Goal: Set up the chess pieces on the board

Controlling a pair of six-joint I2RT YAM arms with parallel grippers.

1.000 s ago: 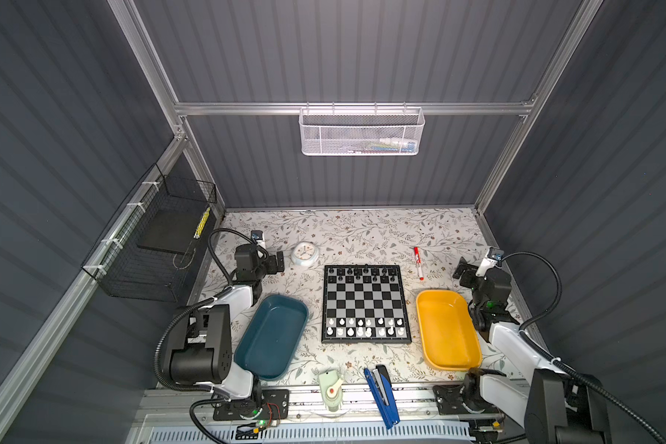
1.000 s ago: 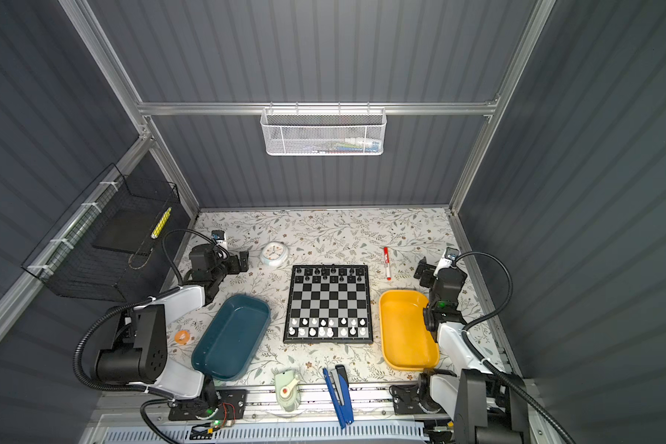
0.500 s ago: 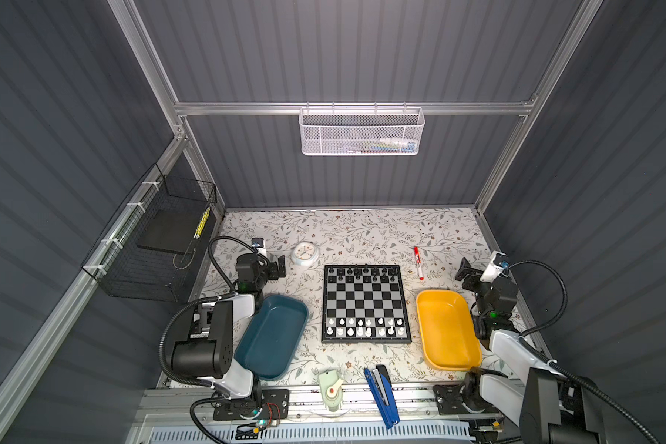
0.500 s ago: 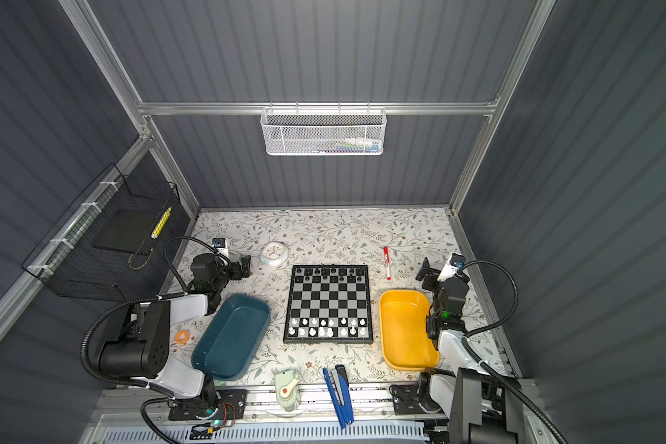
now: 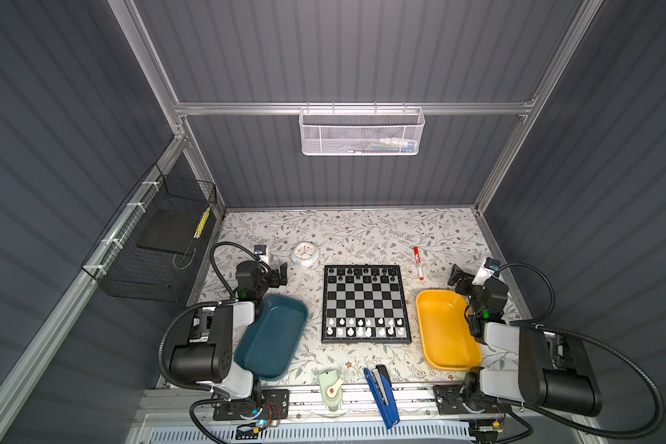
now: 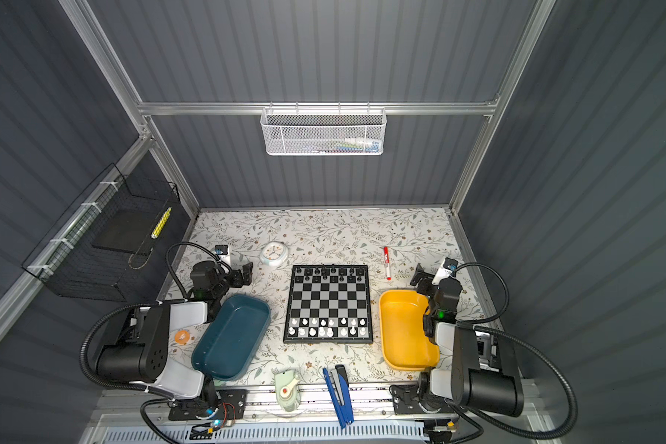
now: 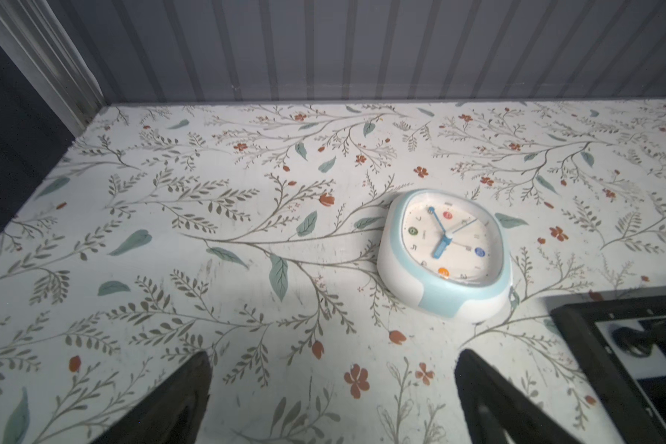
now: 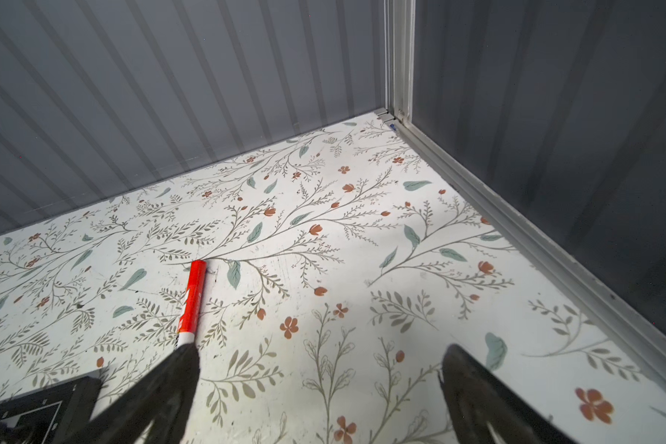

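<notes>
The board (image 5: pixel 364 303) sits mid-bench, chess pieces (image 5: pixel 350 331) lining its far and near edges. The left gripper (image 7: pixel 333 357) and right gripper (image 8: pixel 320 351) both hold their fingers wide apart. The clock (image 7: pixel 445 250) shows a readable 5.

Two matching arms. Left arm (image 5: pixel 216 338): thick black cylinder joints, white shell links between, ribbed black hose (image 5: pixel 162 348) looping off its side. Right arm (image 5: pixel 535 357) the same build. A small green light (image 5: pixel 242 295) glows near each wrist. White camera block (image 5: pixel 491 265) with a blue tip rides on top. Black base plate (image 5: pixel 250 401), bolted, red wires beside it. Left gripper (image 7: pixel 333 353): black tapered fingers (image 7: pixel 177 396).
</notes>
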